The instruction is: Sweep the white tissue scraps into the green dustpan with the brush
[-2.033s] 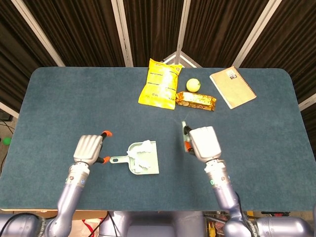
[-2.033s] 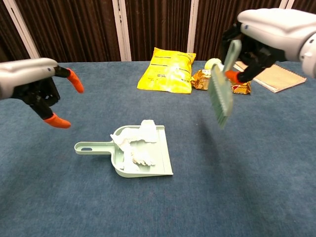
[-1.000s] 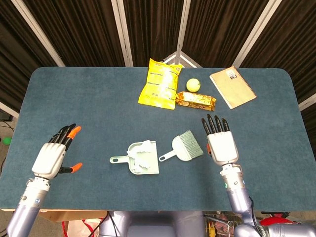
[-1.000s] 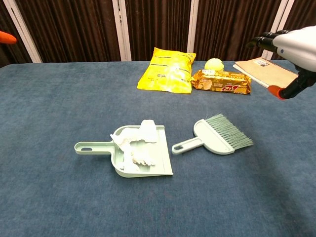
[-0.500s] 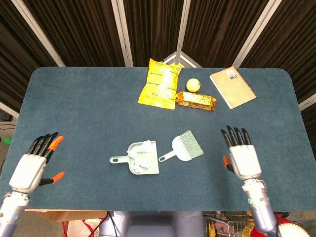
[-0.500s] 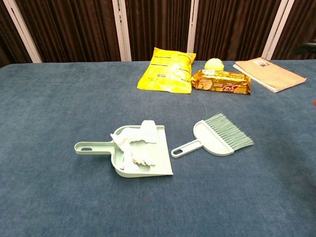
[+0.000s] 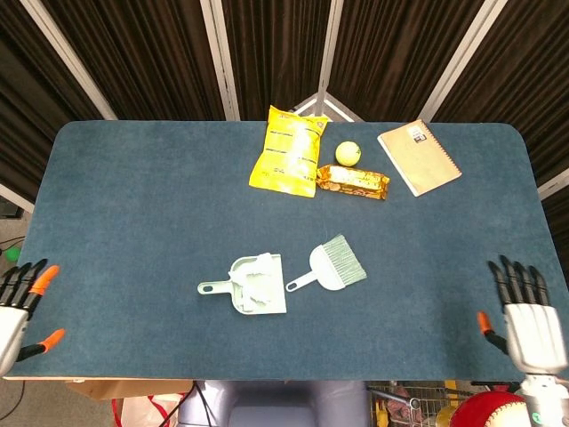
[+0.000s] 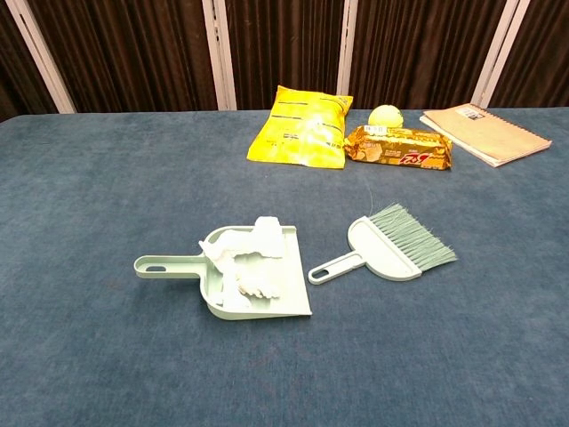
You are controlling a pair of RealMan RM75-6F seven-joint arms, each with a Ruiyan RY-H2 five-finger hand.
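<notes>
At the far left edge of the head view, the left hand (image 7: 11, 320) sits off the near-left corner of the table (image 7: 133, 196), fingers spread and released, holding nothing. Well to the right of those fingers lies the green dustpan (image 8: 267, 289), flat on the cloth with its handle pointing toward the left hand. The white tissue scraps (image 8: 244, 267) are piled inside the pan, apart from both hands. Just beside the pan's right edge rests the brush (image 8: 387, 249), lying flat with its handle angled toward the pan and its bristles fanned toward the right side. Beyond the brush, far from either hand's fingers, are a yellow snack bag (image 8: 302, 124), a yellow ball (image 8: 384, 116), a brown wrapped bar (image 8: 400, 148) and a notebook (image 8: 484, 133). At the near-right corner, the right hand (image 7: 529, 320) hovers over the table, fingers straight and apart, gripping nothing, well apart from the brush. Neither hand shows in the chest view.
</notes>
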